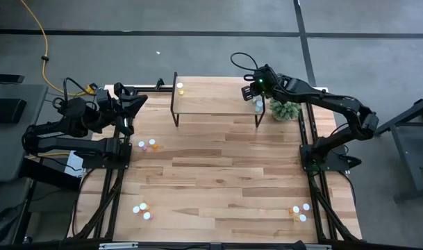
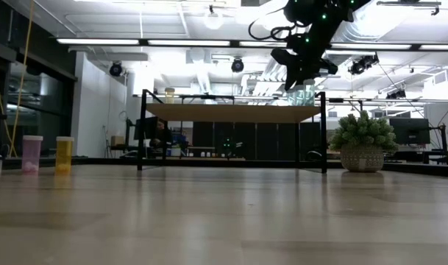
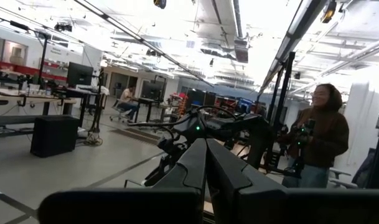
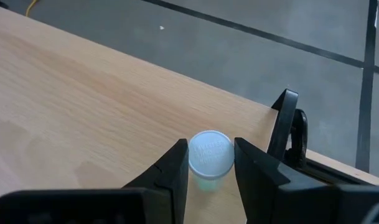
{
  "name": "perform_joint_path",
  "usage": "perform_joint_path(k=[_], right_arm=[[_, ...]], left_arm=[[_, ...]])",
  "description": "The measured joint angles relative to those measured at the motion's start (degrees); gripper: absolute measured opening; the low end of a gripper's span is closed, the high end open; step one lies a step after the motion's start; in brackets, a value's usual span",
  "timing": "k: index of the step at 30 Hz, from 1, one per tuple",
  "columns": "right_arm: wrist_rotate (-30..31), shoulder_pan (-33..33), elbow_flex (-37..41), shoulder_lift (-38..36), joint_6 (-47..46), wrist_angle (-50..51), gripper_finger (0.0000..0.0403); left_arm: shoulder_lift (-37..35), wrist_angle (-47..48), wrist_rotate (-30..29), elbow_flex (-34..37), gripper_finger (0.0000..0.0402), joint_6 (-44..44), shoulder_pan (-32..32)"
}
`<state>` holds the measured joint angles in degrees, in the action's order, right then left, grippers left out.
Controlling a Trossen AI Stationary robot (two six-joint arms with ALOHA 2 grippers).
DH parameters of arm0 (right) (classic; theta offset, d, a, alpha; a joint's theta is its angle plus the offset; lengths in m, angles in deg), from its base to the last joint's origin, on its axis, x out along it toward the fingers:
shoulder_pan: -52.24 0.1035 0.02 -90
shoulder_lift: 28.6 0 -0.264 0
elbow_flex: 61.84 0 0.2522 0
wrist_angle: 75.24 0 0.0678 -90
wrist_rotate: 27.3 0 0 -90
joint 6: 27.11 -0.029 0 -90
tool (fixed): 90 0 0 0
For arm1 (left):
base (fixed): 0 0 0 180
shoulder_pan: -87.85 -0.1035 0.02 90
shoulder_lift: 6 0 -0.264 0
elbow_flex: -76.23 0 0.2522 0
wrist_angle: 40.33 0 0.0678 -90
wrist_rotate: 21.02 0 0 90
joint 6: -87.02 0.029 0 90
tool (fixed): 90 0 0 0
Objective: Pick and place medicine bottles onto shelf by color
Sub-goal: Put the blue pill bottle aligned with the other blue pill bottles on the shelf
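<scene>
Between my right claw (image 4: 211,163) fingers sits a pale teal bottle (image 4: 210,155), gripped upright, cap toward the wrist, the shelf (image 4: 83,112) directly below; I judge release needs only lowering. Left claw (image 3: 206,163) rests shut.

Right end effector (image 4: 211,163) extended forward, fingers clamped; left end effector (image 3: 206,163) retracted, fingers together

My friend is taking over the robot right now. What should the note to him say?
Right gripper: shut on a pale teal white-capped medicine bottle, over the right end of the small light-wood shelf.
Left gripper: shut, empty, parked at the table's left edge.
Done: one yellow bottle stands at the shelf's left end.
Left: release the teal one, then shelve the bottle clusters mid-left, front-left and front-right.
</scene>
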<state>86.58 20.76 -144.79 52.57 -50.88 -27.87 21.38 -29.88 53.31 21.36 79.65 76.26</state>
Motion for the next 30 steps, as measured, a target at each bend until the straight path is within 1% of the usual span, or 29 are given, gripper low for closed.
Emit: perform_joint_path(k=[16, 30], right_arm=[[-0.02, 0.00, 0.00, 0.00, -0.22, 0.46, 0.0099], [0.00, 0.00, -0.02, 0.00, 3.29, 0.79, 0.0099]], left_arm=[[-0.02, 0.00, 0.01, 0.00, 0.0000, 0.02, -0.01], [-0.02, 0.00, 0.01, 0.00, 0.0000, 0.02, 0.01]])
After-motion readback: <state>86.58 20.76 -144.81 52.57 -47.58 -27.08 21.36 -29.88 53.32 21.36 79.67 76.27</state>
